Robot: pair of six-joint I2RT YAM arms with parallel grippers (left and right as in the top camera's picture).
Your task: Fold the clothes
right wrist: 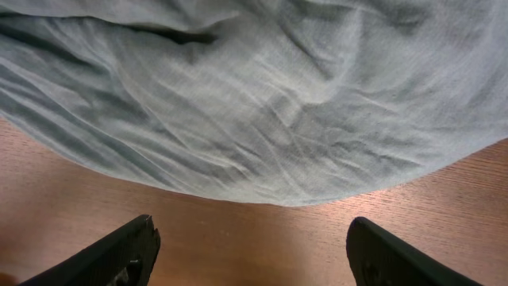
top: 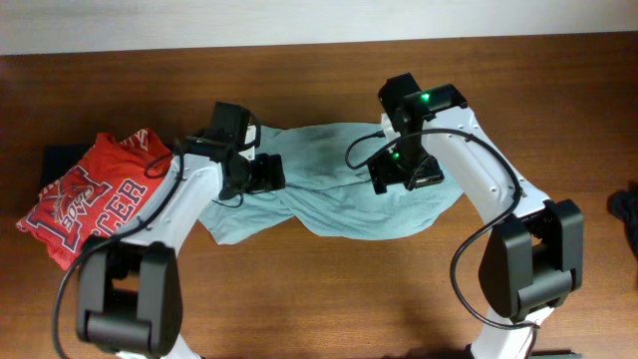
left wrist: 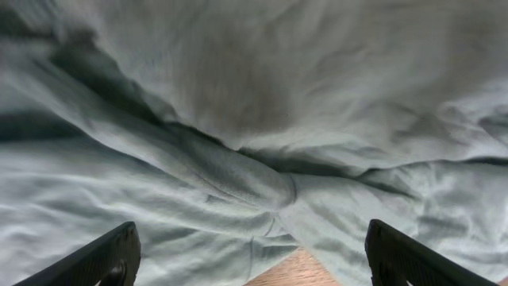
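The pale grey-teal T-shirt (top: 329,189) lies crumpled across the middle of the table. My left gripper (top: 264,172) hangs over its left part. In the left wrist view the left gripper (left wrist: 250,258) is open, with wrinkled T-shirt cloth (left wrist: 238,119) below it and nothing between the fingertips (left wrist: 111,254). My right gripper (top: 399,172) hangs over the shirt's right part. In the right wrist view the right gripper (right wrist: 250,250) stands open over bare wood, just short of the T-shirt's curved edge (right wrist: 278,119). Neither gripper holds cloth.
A red printed shirt (top: 90,194) lies bunched at the table's left, with a dark garment (top: 60,160) under its far edge. Another dark object (top: 626,209) shows at the right edge. Bare wooden table (top: 329,289) lies in front of the T-shirt.
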